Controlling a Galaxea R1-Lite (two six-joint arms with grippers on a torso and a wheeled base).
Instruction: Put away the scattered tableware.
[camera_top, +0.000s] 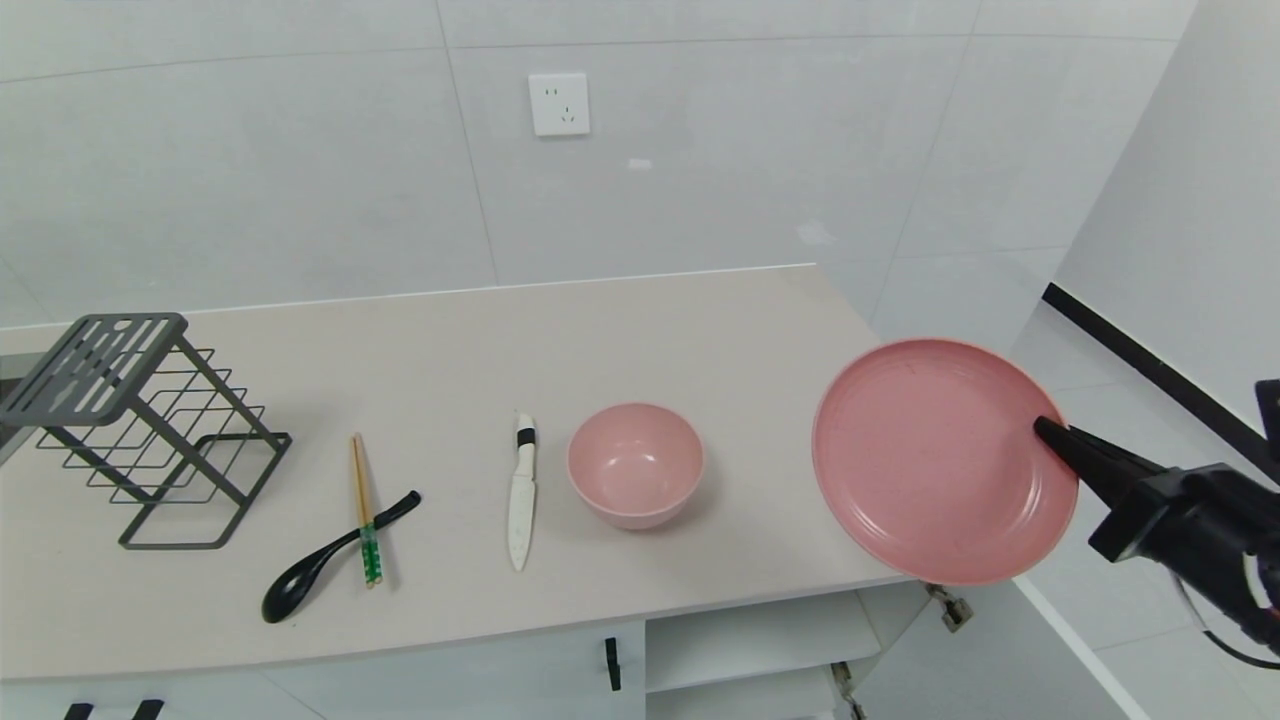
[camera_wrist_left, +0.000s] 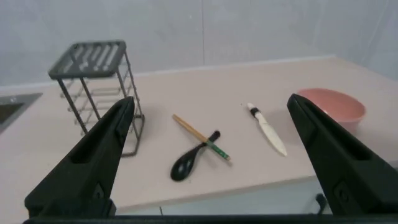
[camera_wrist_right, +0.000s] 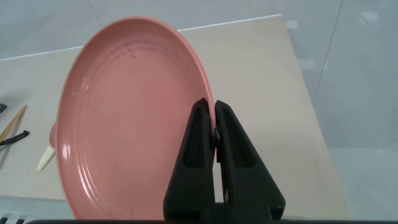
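One pink plate (camera_top: 935, 460), likely stiff, light and slippery, is pinched at its right rim by the right claw (camera_top: 1042, 428); the left claw (camera_wrist_left: 210, 102) gapes.

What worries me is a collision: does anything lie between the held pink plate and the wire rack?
Yes. Along the counter between the plate, gripped by the right pincer, and the rack lie the bowl, knife, chopsticks and spoon. All lie low; a raised carry would probably clear them.
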